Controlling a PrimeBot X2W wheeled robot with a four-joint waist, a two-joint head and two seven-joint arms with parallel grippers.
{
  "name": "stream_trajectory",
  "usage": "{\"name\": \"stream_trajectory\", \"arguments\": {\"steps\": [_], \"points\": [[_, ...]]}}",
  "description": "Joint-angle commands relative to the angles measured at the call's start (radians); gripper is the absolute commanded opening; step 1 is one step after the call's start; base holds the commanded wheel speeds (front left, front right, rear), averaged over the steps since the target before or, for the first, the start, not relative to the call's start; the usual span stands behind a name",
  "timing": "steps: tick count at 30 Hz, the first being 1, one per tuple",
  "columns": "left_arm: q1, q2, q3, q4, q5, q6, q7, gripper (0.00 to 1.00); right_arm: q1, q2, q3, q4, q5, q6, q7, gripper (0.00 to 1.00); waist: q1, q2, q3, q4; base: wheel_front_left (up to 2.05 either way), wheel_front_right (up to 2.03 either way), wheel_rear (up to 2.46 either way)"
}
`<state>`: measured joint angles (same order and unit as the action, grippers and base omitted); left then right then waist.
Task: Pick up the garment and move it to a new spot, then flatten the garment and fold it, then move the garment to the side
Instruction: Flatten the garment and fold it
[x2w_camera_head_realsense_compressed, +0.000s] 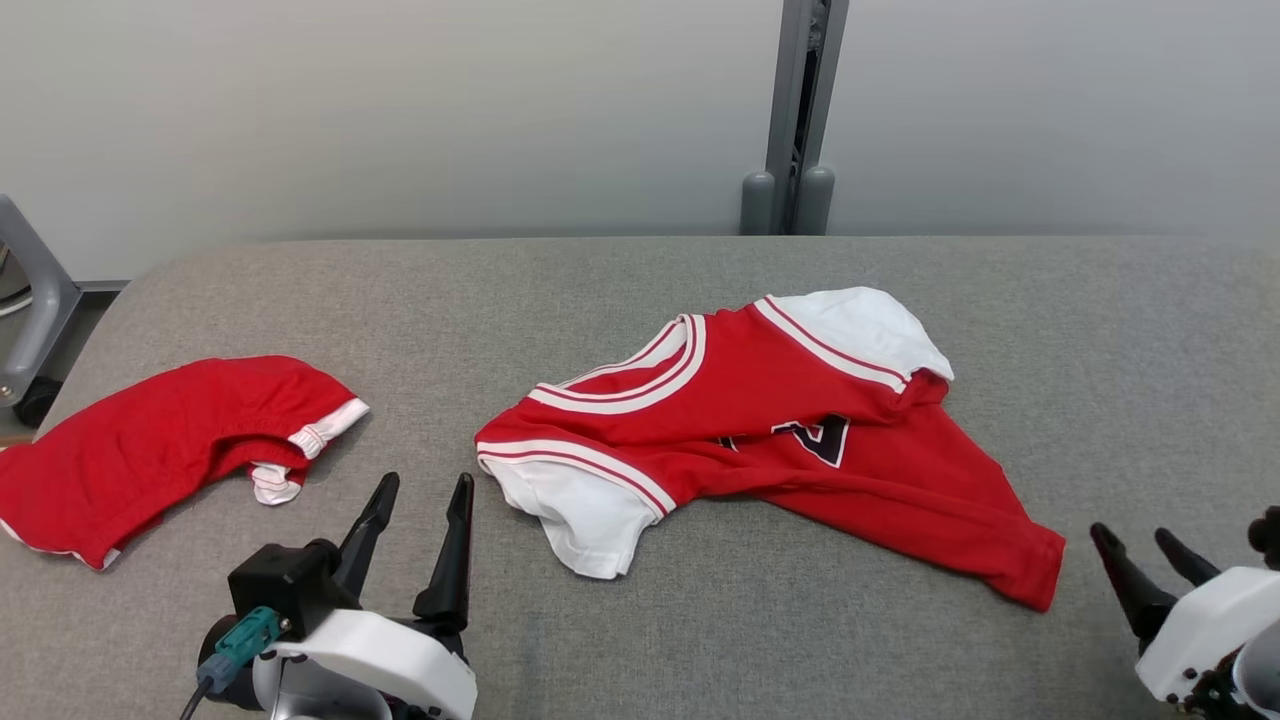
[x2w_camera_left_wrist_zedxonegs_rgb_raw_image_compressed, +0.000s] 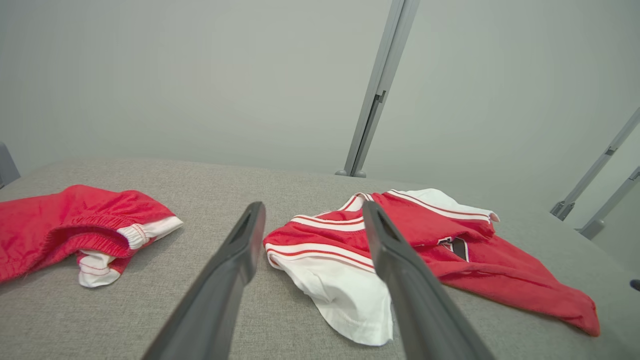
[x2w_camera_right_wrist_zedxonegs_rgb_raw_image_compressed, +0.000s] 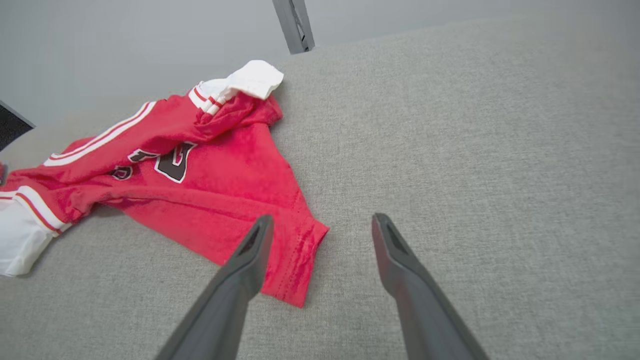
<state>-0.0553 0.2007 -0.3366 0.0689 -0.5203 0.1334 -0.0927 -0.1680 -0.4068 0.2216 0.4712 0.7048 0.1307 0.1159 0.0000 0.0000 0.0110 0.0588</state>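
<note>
The garment (x2w_camera_head_realsense_compressed: 800, 420), a red jersey with white sleeves and a dark number, lies crumpled in the middle of the grey padded table (x2w_camera_head_realsense_compressed: 700, 640). It also appears in the left wrist view (x2w_camera_left_wrist_zedxonegs_rgb_raw_image_compressed: 500, 270) and the right wrist view (x2w_camera_right_wrist_zedxonegs_rgb_raw_image_compressed: 215, 185). My left gripper (x2w_camera_head_realsense_compressed: 425, 482) is open at the lower left, just short of the jersey's white sleeve (x2w_camera_left_wrist_zedxonegs_rgb_raw_image_compressed: 345, 295). My right gripper (x2w_camera_head_realsense_compressed: 1132, 533) is open at the lower right, beside the jersey's red hem corner (x2w_camera_right_wrist_zedxonegs_rgb_raw_image_compressed: 295, 280). Nothing sits between either pair of fingers (x2w_camera_left_wrist_zedxonegs_rgb_raw_image_compressed: 314, 206) (x2w_camera_right_wrist_zedxonegs_rgb_raw_image_compressed: 322, 217).
A second red piece, shorts with white trim (x2w_camera_head_realsense_compressed: 150, 440) (x2w_camera_left_wrist_zedxonegs_rgb_raw_image_compressed: 60, 220), lies at the table's left end. A grey post (x2w_camera_head_realsense_compressed: 800, 120) stands behind the far edge against a pale wall. A grey frame (x2w_camera_head_realsense_compressed: 30, 290) stands off the left side.
</note>
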Motion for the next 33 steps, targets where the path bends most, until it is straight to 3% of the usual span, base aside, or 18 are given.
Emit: {"name": "stream_trajectory", "arguments": {"steps": [1,8,16,29,33], "points": [[0.007,0.005,0.001,-0.005,-0.006,0.006,-0.001,1.0,0.031,0.012,-0.048,-0.026,0.003,0.0,-0.023,1.0,0.0,0.0,-0.005,-0.003,0.0,0.0,0.0],[0.014,0.01,0.003,-0.016,-0.008,0.011,-0.002,1.0,0.147,0.12,-0.219,-0.15,-0.03,0.0,-0.08,1.0,0.0,0.0,-0.005,-0.01,0.0,0.0,0.0],[0.016,0.013,0.014,-0.02,-0.019,0.019,-0.007,1.0,0.172,0.236,-0.263,-0.234,-0.115,0.0,-0.045,1.0,0.0,0.0,0.018,-0.037,0.0,0.0,0.0],[-0.032,0.005,-0.005,0.003,-0.024,0.003,-0.007,1.0,-0.088,0.299,-0.377,0.042,-0.169,0.0,0.214,1.0,0.0,0.0,0.063,-0.015,0.0,0.0,0.0],[-0.038,0.005,-0.008,0.009,-0.025,0.003,-0.009,1.0,-0.134,0.313,-0.408,0.084,-0.186,0.0,0.245,1.0,0.0,0.0,0.065,-0.004,0.0,0.0,0.0]]}}
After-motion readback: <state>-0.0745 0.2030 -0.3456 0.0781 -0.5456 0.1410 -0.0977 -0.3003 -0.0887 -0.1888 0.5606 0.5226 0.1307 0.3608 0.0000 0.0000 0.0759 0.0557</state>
